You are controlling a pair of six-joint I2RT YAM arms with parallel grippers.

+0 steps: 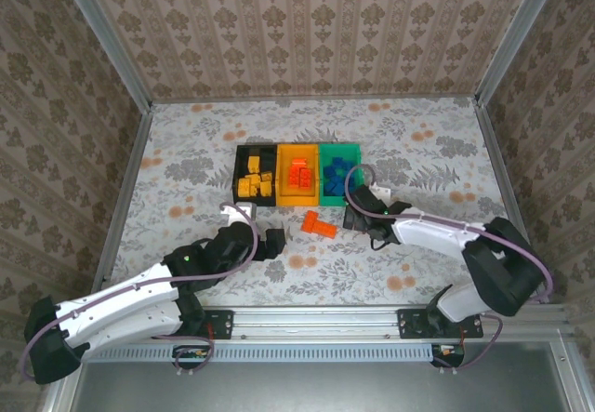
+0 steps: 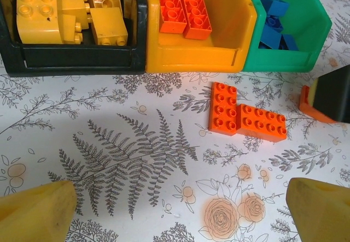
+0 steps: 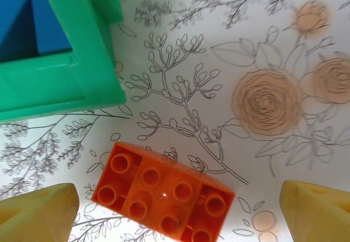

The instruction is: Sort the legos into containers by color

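Black bin (image 2: 76, 62), yellow-orange bin (image 2: 191, 53) and green bin (image 2: 279, 62) stand in a row.
Left gripper (image 2: 180, 214): jaws wide, empty.
Right gripper (image 3: 176, 212): spread, gripping nothing.
Two red-orange bricks (image 1: 319, 223) lie on the table at the yellow-orange bin's 6 o'clock (joined? unclear).
Risk: an off-centre pinch spins one brick or drags its neighbour.

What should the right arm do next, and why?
Probably lower the right gripper onto the red-orange brick and close. Its jaws stand open, the brick lies on the table between them, beside the green bin, and other red-orange bricks already sit in the yellow-orange bin.
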